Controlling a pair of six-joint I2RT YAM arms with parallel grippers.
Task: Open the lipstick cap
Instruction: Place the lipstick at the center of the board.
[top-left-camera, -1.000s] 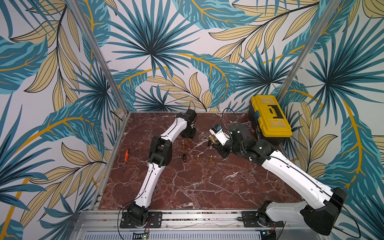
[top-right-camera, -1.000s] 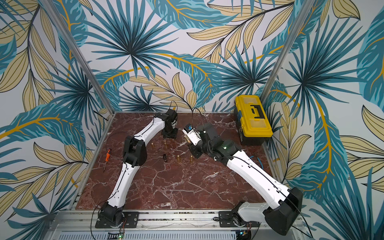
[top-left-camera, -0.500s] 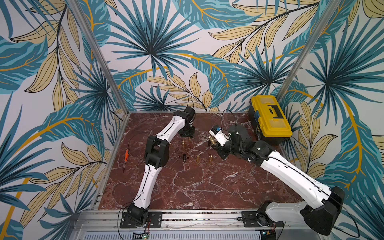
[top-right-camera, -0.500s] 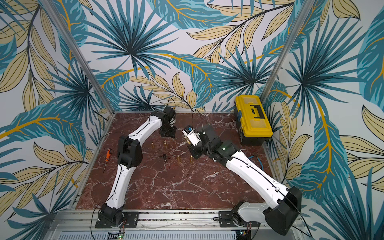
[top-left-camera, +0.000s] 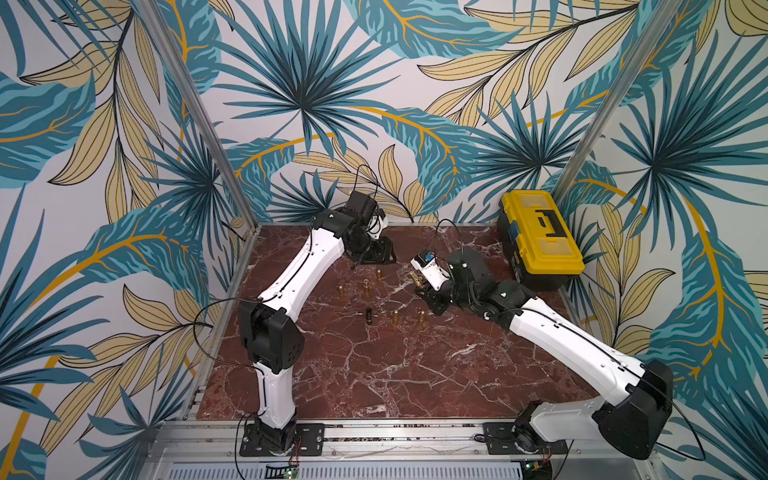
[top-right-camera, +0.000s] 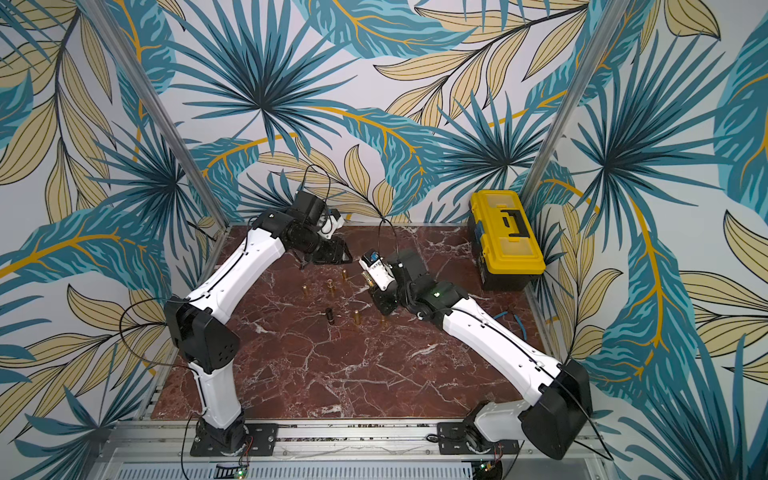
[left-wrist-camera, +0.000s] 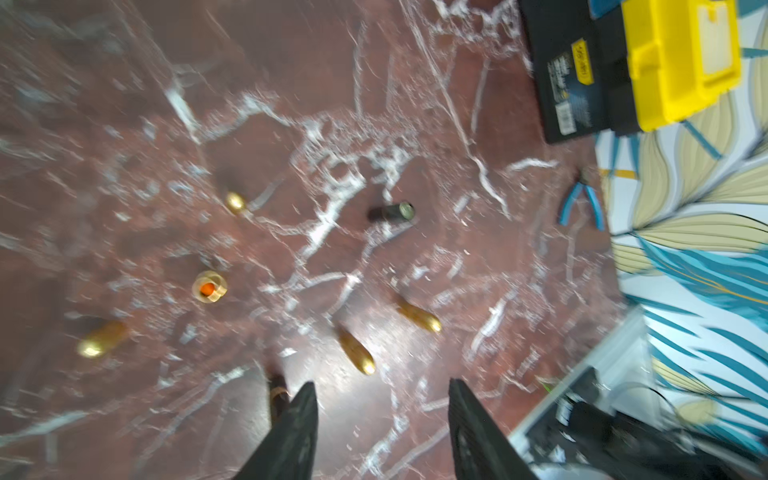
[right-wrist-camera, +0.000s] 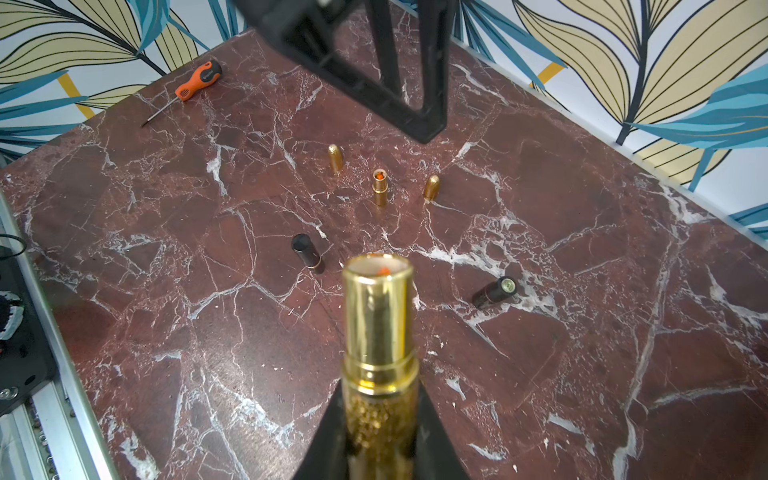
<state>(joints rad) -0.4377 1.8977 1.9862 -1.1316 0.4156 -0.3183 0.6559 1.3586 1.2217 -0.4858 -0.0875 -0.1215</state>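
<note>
Left gripper (left-wrist-camera: 382, 384) pulled back; right gripper (right-wrist-camera: 379, 388) clamps lipstick (right-wrist-camera: 378, 316).

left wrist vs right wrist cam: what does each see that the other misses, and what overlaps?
Only left wrist: the yellow toolbox and the blue pliers near the wall.
Only right wrist: the orange screwdriver by the table edge, and the gold lipstick, uncapped, clamped in the right jaws.
Both: the marble table, the standing open lipstick with an orange tip, some gold bullet-shaped pieces around it, and the black tube standing upright.
</note>
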